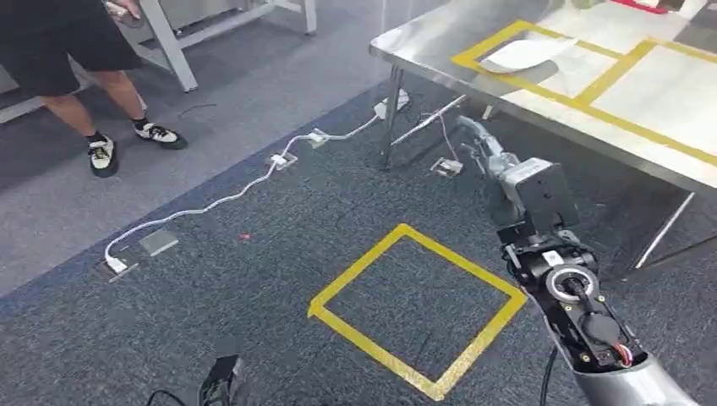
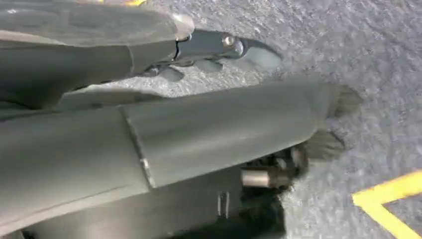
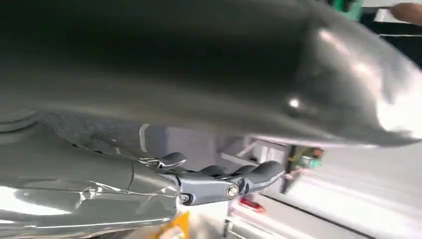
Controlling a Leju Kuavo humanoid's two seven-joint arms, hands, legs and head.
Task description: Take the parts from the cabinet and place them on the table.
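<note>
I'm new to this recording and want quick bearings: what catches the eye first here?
The yellow tape square on the dark carpet stands out, straight ahead in the head view. The steel table at upper right carries yellow tape outlines and a white sheet. The robot's right arm reaches toward it, and a white cable trails across the floor at left.

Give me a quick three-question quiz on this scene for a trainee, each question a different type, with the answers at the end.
1. True or false: the white sheet lies inside a yellow taped box on the steel table.
2. What runs across the floor between the person and the table? A) a white cable B) a red hose C) a metal chain
3. Short answer: which of the robot's hands stretches out toward the table in the head view?

Key: 1 true; 2 A; 3 the right hand.
</note>
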